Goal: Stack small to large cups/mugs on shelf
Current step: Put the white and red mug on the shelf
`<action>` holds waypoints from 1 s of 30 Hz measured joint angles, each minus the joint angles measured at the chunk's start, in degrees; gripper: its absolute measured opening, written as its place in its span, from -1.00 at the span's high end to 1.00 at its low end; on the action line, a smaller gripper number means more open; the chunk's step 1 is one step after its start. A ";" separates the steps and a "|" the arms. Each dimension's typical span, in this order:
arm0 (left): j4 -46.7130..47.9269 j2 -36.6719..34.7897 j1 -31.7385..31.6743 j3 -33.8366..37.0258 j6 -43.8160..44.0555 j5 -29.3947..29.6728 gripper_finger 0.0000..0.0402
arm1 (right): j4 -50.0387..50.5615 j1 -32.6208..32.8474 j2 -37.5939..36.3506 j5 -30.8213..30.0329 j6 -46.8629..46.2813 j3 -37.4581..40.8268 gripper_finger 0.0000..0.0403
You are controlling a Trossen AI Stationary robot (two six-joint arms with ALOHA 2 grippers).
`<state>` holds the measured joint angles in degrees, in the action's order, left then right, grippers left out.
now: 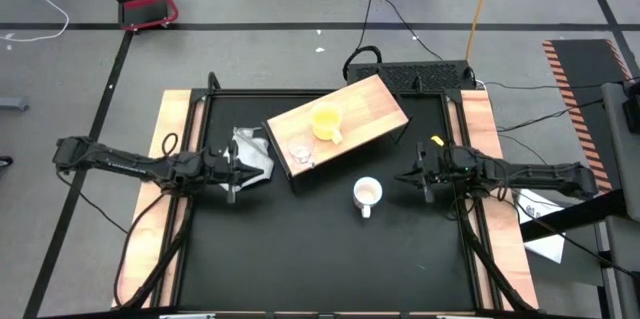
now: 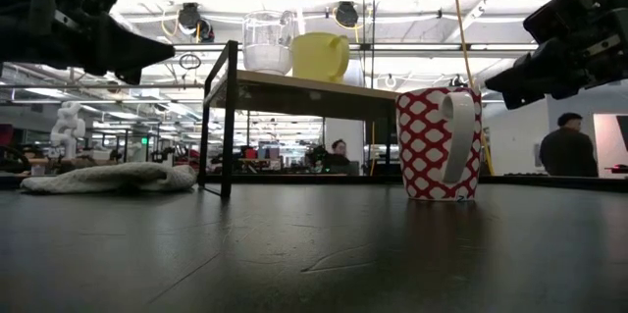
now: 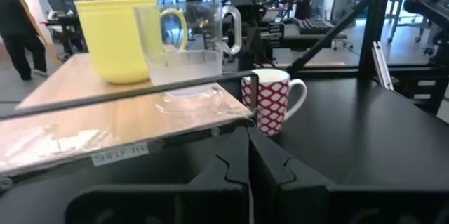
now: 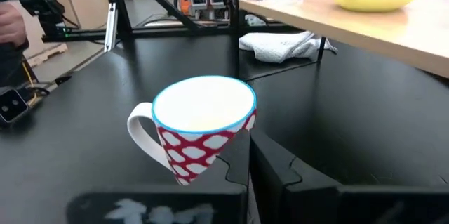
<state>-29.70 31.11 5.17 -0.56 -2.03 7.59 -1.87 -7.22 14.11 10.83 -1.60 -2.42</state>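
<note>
The white mug with red pattern (image 1: pixel 367 195) is being kept upright on the black surface (image 1: pixel 300 259), just in front of the shelf (image 1: pixel 380 99). The right hand (image 1: pixel 421 175), fingers together, is being held beside it, apart. The yellow mug (image 1: pixel 326 123) and glass cup (image 1: pixel 299 149) are being carried on the shelf. The left hand (image 1: pixel 236 172), fingers together, is being held by the cloth (image 1: pixel 255 154).

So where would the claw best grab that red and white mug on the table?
Probably by the rim, from above. The mug stands upright and open-mouthed on the table, with clear space around it. Its handle points toward the near edge, so the right claw, beside it, could pinch the wall opposite the handle.
</note>
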 joint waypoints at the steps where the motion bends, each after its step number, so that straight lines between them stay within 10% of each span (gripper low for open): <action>1: 0.15 0.00 0.13 0.00 0.41 0.03 1.00 | -0.02 0.00 0.41 0.00 0.29 0.01 1.00; 30: 4.73 0.00 0.11 -0.02 2.23 -0.08 0.99 | -6.42 3.65 9.10 7.78 1.87 -8.00 1.00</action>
<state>-24.97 31.11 5.28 -0.58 0.20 7.51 -8.29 -3.57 23.21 18.61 0.27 -10.43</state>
